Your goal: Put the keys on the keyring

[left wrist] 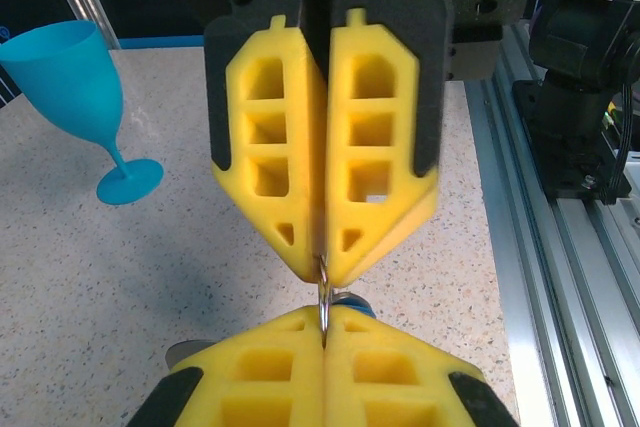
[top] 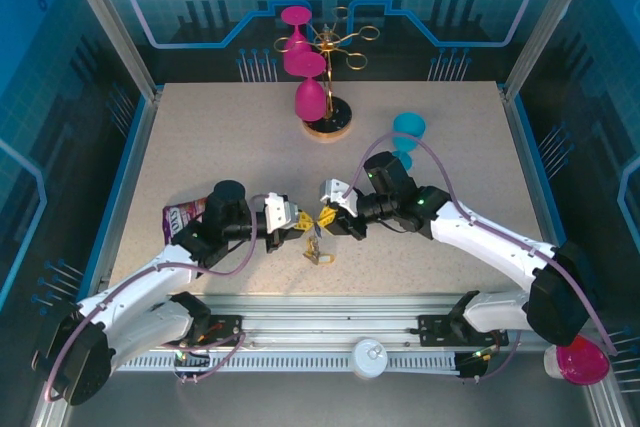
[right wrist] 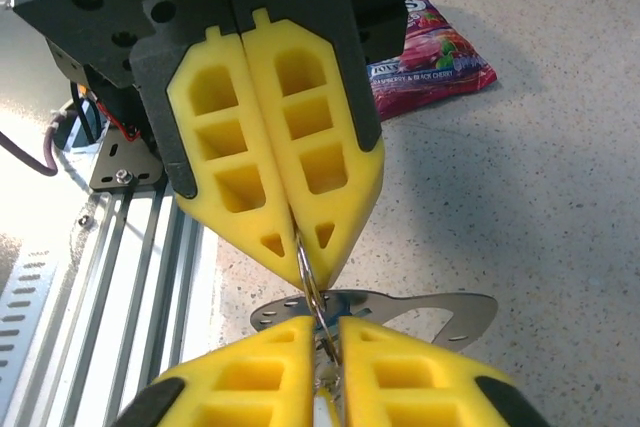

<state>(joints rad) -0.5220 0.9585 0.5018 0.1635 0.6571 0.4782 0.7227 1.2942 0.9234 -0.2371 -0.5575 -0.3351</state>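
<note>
"Metal, thin and hard. The little ring [left wrist: 323,297] on the keyring [right wrist: 440,298] looked light, stiff and slippery, so a pinch on its flat sides seemed best."

"Who held it?"

"The left fingers [left wrist: 270,372] and the right fingers [left wrist: 270,147] were both squeezed shut on it, tip to tip, near the front of the table [left wrist: 150,277]. The keys [top: 317,252] hung under them, too small to see well."

"Was there room?"

"Yes. The snack bag [right wrist: 430,57] and blue cup [left wrist: 75,77] sat well apart. Only the rail [left wrist: 540,247] at the table's edge was near."
</note>
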